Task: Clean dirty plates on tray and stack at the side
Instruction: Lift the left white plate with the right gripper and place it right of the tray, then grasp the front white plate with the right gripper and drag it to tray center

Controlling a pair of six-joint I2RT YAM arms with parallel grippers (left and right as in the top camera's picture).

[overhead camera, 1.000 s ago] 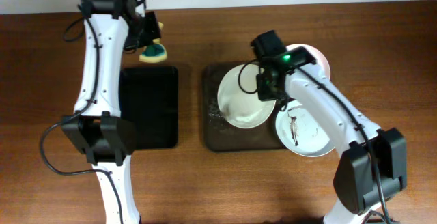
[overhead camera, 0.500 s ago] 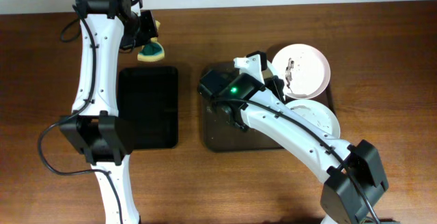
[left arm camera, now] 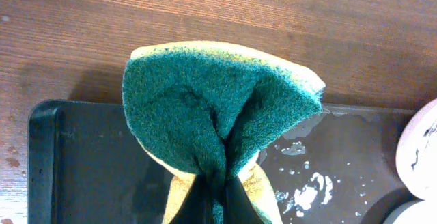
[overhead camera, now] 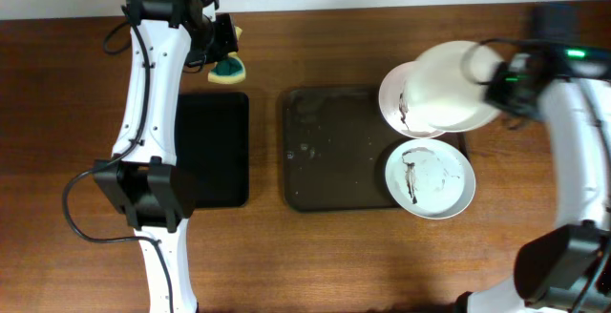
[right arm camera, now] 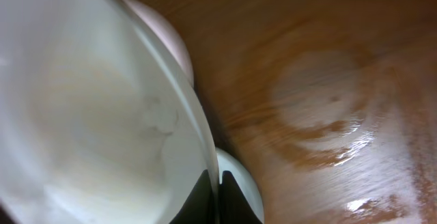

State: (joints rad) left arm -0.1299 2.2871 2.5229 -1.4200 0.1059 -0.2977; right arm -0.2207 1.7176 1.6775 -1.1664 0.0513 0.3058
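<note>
Dark brown and glossy, the large rectangular tray (overhead camera: pixel 325 160) lies at centre in the overhead view. Its bed is wet and bare except at the right end, where one smeared round white shallow plate (overhead camera: pixel 434 181) sits at the near corner and a second smeared white plate (overhead camera: pixel 390 101) at the far corner. Your right gripper (overhead camera: pixel 498 76) is closed on the rim of a third white plate (overhead camera: pixel 441 84), clean-looking and held in the air above the second. Your left gripper (overhead camera: pixel 221 50) hangs beyond the narrower black tray (overhead camera: pixel 208 151), clamped on a yellow-and-green sponge (overhead camera: pixel 229 68). Left wrist view: the sponge (left arm camera: pixel 218 115) is folded with its green scouring face outward and pinched at its base. Right wrist view, blurred: the grip takes only the thin edge of the third white plate (right arm camera: pixel 89 115). Judged risks: a wet rim in so narrow a pinch may slip or swing. Too low a pass could strike the smeared plates beneath, chipping the clean one or soiling it again.
</note>
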